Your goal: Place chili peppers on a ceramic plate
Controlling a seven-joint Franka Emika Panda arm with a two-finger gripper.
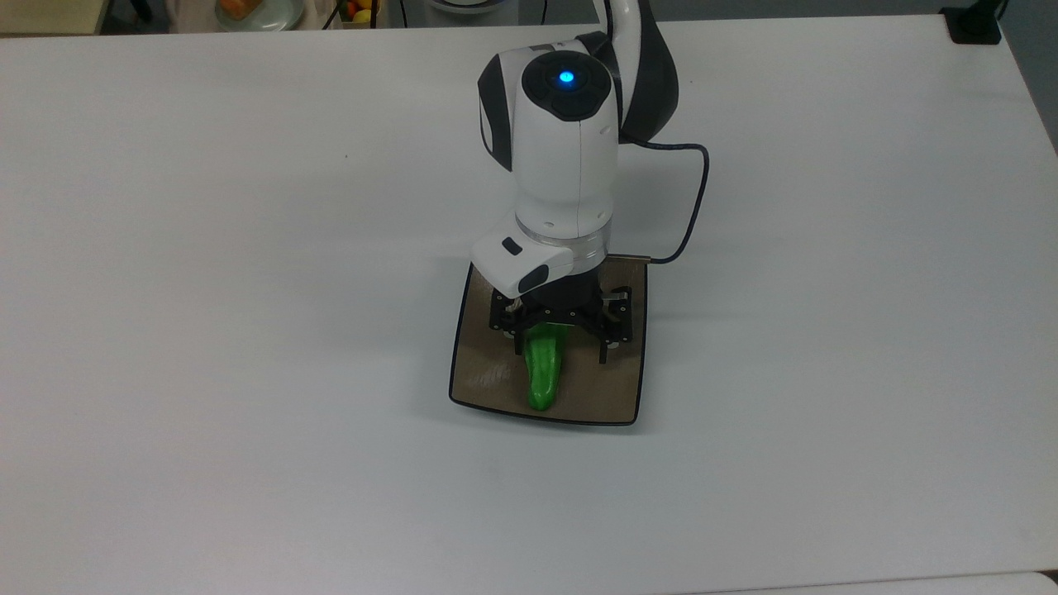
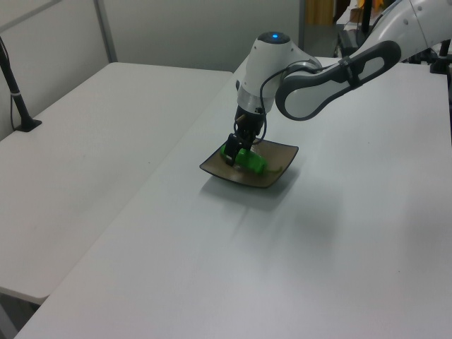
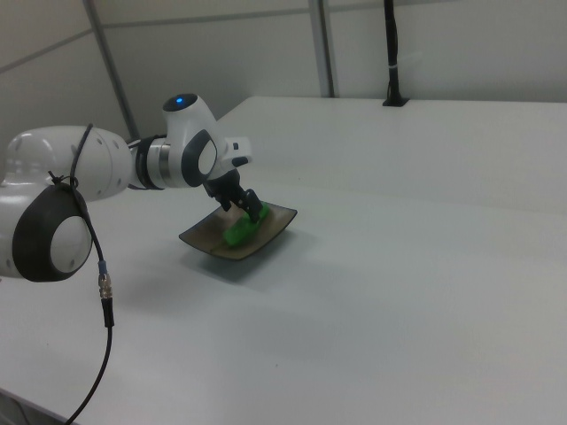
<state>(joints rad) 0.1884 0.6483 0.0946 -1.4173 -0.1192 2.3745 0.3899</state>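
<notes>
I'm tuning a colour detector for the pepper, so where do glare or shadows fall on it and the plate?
Top view: a pale glare patch on the ceramic plate left of the chili pepper, whose upper end lies shaded under the gripper. Left view: the plate looks dark and casts a soft shadow on the white table. Right view: the pepper looks darker green, unevenly shaded.

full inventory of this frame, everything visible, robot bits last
chili pepper: 1, bright green, lying on the plate, under the pincer
ceramic plate: 1, square, tan-brown with dark rim, on the white table
table: 1, white, under everything
second table: 1, white, at the left view's left
black post: 1, standing at the table's far edge in the right view
cable: 1, dark, looping off the arm
arm: 1, white and black, blue light on top
pincer: 1, black, open, straddling the pepper
</notes>
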